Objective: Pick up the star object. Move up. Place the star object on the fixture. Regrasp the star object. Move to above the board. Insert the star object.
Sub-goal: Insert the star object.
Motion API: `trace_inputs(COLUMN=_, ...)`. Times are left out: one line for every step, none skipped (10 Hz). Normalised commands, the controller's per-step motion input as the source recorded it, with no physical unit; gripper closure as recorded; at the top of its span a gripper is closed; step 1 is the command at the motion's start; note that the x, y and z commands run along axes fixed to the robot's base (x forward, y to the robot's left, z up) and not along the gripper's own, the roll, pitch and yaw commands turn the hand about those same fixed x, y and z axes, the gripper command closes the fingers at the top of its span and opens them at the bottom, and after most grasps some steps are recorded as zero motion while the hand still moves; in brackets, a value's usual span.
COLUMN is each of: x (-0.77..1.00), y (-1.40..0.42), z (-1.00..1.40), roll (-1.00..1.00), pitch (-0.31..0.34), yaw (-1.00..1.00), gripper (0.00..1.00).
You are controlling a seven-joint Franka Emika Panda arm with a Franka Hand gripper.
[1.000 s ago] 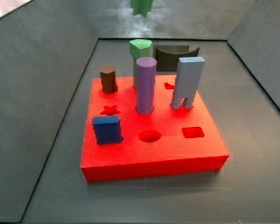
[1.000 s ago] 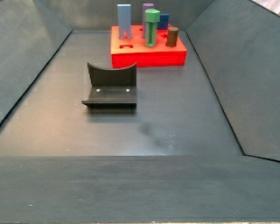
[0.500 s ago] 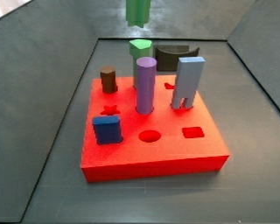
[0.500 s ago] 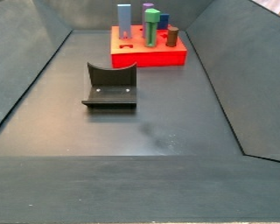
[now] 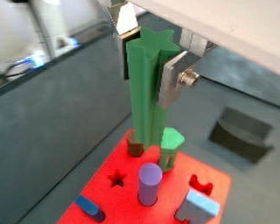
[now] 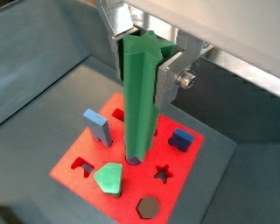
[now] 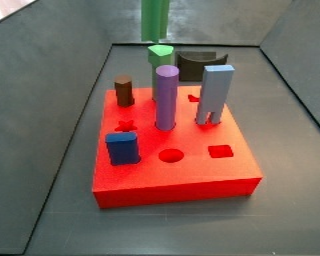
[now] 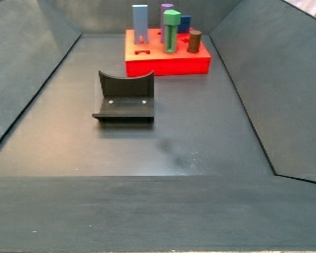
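Gripper [image 6: 145, 54] clamped on star object [image 6: 139, 101], hanging vert. above board [image 6: 78, 157]. Step: insert; next align w/ star cut-out [image 6: 164, 173], lower.

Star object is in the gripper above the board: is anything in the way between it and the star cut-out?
The gripper holds the star object upright above the board. In both wrist views the star cut-out shows open and empty. The purple peg and tall green block stand close by, so the drop looks clear but tight.
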Motion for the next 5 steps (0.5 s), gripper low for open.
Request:
trace_inputs(x=0.00, y=0.00, z=0.00, roll=-0.02, pitch=0.000, yaw=0.00, gripper=1.00)
trace_inputs(x=-0.27, y=0.00, z=-0.22, roll=-0.39, pitch=-0.021, yaw=-0.50, gripper=1.00)
trace_inputs(x=-0.35, y=0.00, z=-0.26, roll=-0.42, pitch=-0.081, yaw=-0.58, gripper=1.00)
trace_inputs(x=-0.24, y=0.13, z=-0.09, roll=-0.41, pitch=-0.154, yaw=-0.30, gripper=1.00)
trace_inputs(x=-0.03, y=0.00, z=-0.11, roll=0.00, pitch=0.000, yaw=0.00, gripper=1.00)
